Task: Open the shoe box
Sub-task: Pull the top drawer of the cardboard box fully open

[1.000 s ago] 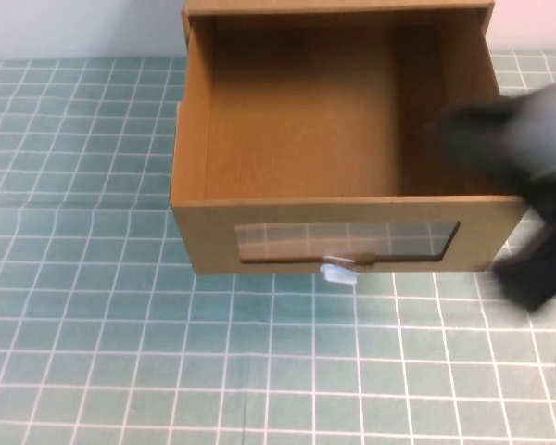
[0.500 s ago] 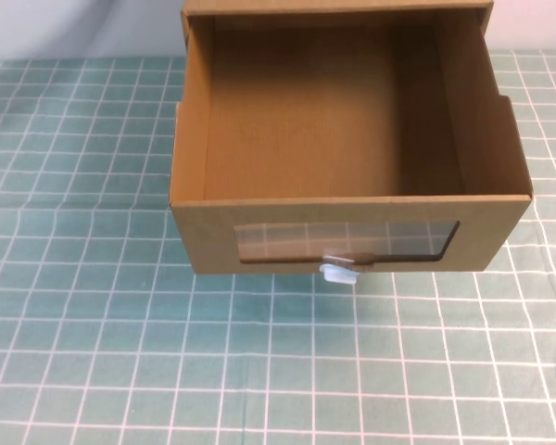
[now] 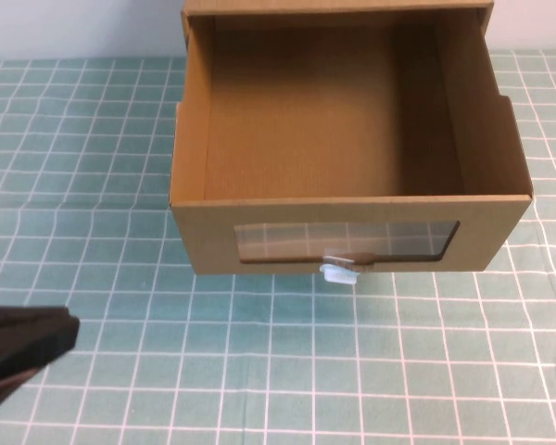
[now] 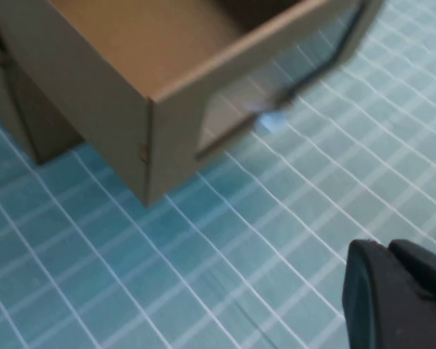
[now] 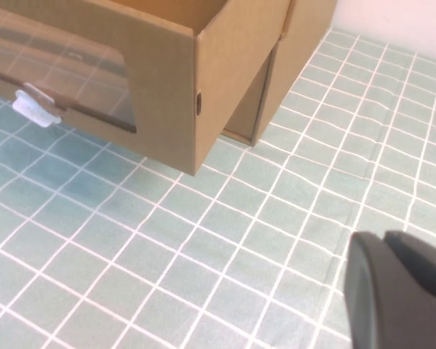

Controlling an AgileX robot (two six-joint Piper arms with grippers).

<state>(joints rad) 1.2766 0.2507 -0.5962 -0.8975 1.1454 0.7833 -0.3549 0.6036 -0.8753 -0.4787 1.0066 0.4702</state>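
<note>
Because the brown cardboard shoe box (image 3: 352, 232) stood open, the left end effector (image 3: 63, 334), front-left of it, and the right end effector (image 5: 384, 251), front-right, sat clear, pressed together, empty.

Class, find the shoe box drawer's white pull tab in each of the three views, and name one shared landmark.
High view: white pull tab at centre, on the drawer front's lower edge; left end effector at the near left corner.
Left wrist view: tab under the clear window, beyond the left end effector.
Right wrist view: tab under the window, away from the shut right end effector.
Shared landmark: the clear window.
</note>
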